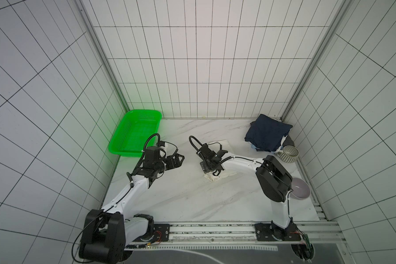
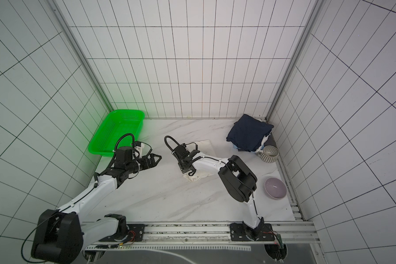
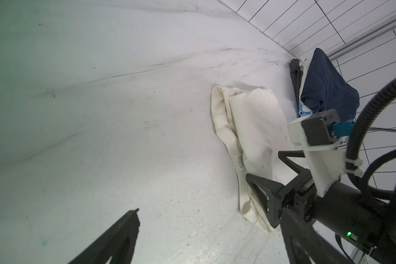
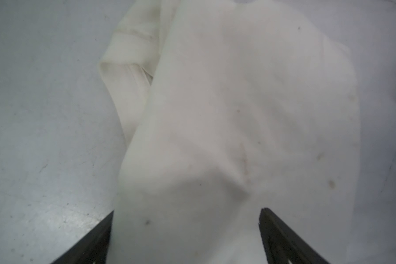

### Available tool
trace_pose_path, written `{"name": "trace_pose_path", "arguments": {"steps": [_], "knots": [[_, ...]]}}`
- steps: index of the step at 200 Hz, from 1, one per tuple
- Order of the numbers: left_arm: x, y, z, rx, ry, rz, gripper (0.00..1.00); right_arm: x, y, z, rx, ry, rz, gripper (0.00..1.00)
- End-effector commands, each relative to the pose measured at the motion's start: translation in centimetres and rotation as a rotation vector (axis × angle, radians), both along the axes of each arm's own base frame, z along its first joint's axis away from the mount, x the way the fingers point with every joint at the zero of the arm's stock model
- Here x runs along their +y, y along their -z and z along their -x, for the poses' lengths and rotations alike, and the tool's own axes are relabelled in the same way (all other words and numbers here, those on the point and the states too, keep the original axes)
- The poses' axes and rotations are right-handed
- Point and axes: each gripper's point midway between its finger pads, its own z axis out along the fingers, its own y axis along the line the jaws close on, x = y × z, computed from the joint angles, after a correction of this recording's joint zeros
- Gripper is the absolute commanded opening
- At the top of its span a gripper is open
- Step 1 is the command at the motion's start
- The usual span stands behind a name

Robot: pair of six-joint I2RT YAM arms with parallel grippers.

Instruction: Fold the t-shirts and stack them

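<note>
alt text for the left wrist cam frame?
A folded cream-white t-shirt lies on the marble table, with the right gripper, jaws open, poised at one end of it. Beyond it, by the tiled wall, a navy t-shirt tops a stack of folded ones.

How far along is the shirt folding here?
Done: a folded stack, navy on top, sits in the far right corner. In hand: the cream shirt lies roughly folded in the middle; the open right tool straddles it, the left tool is open and clear. Left: moving the cream shirt onto the stack.
</note>
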Motion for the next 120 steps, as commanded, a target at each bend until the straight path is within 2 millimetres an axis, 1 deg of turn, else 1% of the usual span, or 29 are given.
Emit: {"name": "trace_pose_path", "arguments": {"steps": [1, 13, 26, 45, 67, 78, 95, 120], "knots": [[0.6, -0.9, -0.5, -0.046, 0.000, -0.047, 0.98, 2.6, -5.1, -1.9, -0.092, -0.020, -0.086, 0.95], [1.0, -1.0, -0.6, -0.053, -0.012, -0.064, 0.98, 3.2, -4.4, -2.6, -0.081, -0.026, -0.081, 0.95], [1.4, -1.0, -0.6, -0.057, -0.024, -0.086, 0.97, 3.3, -3.4, -3.2, -0.067, -0.014, -0.058, 0.95], [2.0, -0.7, -0.7, -0.056, -0.043, -0.120, 0.98, 3.7, -2.1, -3.9, -0.043, -0.007, -0.069, 0.95], [2.0, -0.6, -0.7, -0.047, -0.040, -0.126, 0.97, 4.0, -0.4, -4.4, -0.009, -0.004, -0.069, 0.92], [2.0, -0.5, -0.7, -0.043, -0.037, -0.125, 0.97, 4.1, 0.4, -4.1, 0.018, -0.011, -0.068, 0.89], [2.1, -0.4, -0.8, -0.042, -0.040, -0.136, 0.97, 3.7, 1.2, -3.5, 0.044, 0.002, -0.055, 0.85], [2.1, 0.0, -0.8, -0.033, -0.036, -0.136, 0.98, 2.3, 3.0, -2.8, 0.077, 0.030, -0.020, 0.75]]}}
